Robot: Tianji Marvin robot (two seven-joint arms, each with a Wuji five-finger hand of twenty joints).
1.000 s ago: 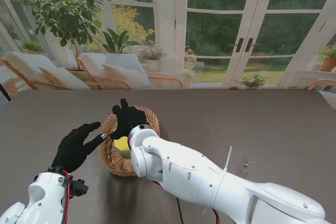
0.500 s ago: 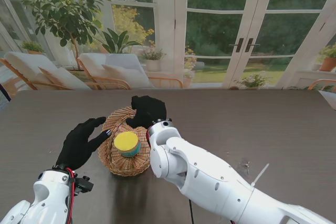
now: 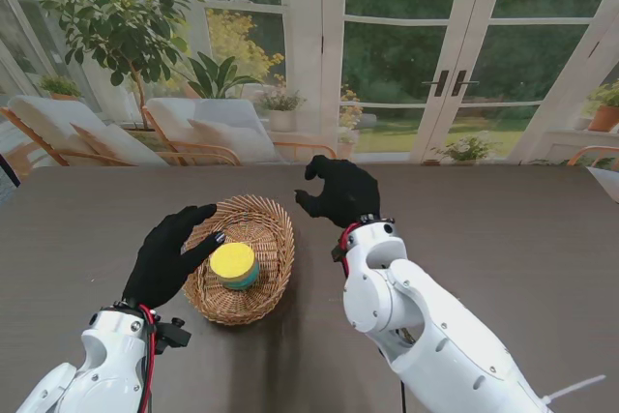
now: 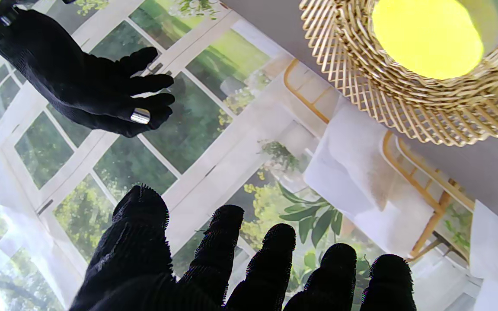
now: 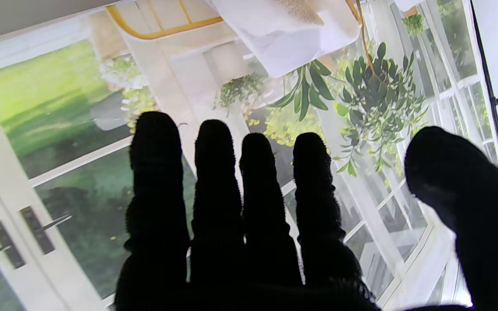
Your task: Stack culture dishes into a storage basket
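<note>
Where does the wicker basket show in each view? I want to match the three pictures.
Stand view: the wicker basket sits left of centre on the table, the left hand in the air above its rim.
Left wrist view: wicker basket in the upper right corner, partly cut off.
Right wrist view: not in it.
Shared landmark: the yellow-topped dish inside the basket, also in the left wrist view.

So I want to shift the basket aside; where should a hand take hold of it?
Grip the basket by its woven rim, probably from the left side, where the left hand already hovers open well above the edge. The rim is raised and open-topped, so fingers can hook over it. The dishes stand in the middle, leaving the rim clear. The right hand is part shut, apart from it.
</note>
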